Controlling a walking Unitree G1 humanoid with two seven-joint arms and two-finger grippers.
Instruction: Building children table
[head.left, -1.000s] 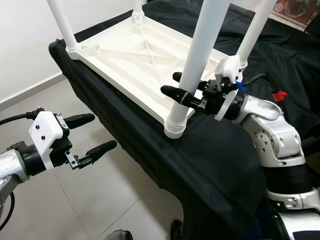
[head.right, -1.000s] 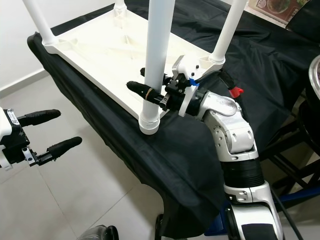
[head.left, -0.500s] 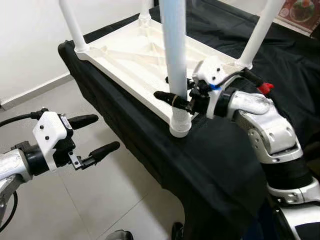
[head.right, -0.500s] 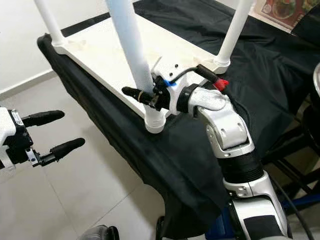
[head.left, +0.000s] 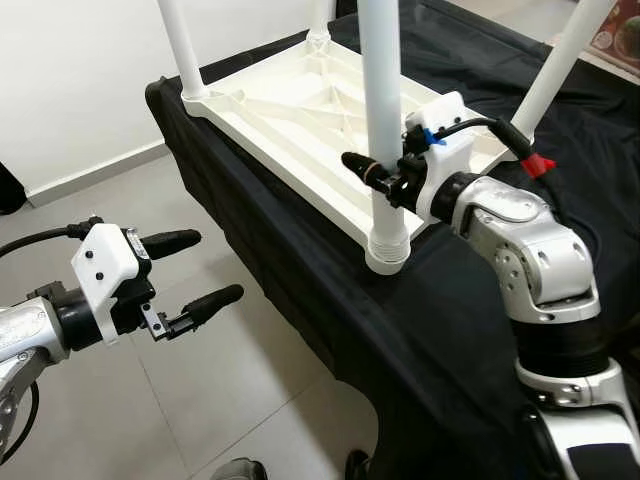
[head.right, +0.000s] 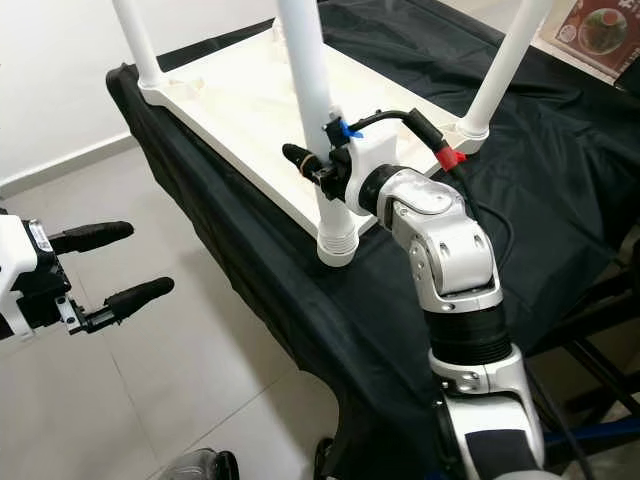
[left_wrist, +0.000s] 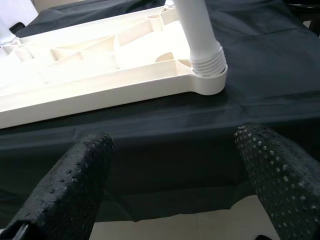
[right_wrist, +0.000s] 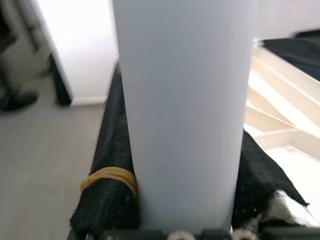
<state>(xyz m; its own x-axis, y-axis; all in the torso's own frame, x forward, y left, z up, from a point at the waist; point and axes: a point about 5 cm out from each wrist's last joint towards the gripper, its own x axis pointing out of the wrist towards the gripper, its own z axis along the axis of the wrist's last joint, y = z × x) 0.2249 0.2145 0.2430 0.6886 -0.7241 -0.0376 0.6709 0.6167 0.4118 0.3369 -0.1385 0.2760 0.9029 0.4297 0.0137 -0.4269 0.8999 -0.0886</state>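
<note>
A white plastic table top (head.left: 290, 105) lies upside down on a black-draped surface. A white leg (head.left: 380, 90) stands upright in the near corner socket (head.left: 387, 250). My right gripper (head.left: 378, 166) is shut on this leg just above the socket, with one black finger on each side of it (right_wrist: 107, 200). My left gripper (head.left: 211, 265) hangs open out over the floor, left of the draped edge and apart from the table. In the left wrist view its two fingers (left_wrist: 75, 185) frame the socket and the leg (left_wrist: 200, 35) from a distance.
Three more white legs stand in the other corners, at the far left (head.left: 182, 50), the back (head.left: 322, 15) and the right (head.left: 560, 65). The black cloth (head.left: 440, 330) hangs down to a grey tiled floor (head.left: 120, 420). A white wall (head.left: 70, 80) runs along the left.
The leg held by my right gripper has swung from tilted to upright in the near corner socket. The view has shifted. My left arm has stayed as it was.
</note>
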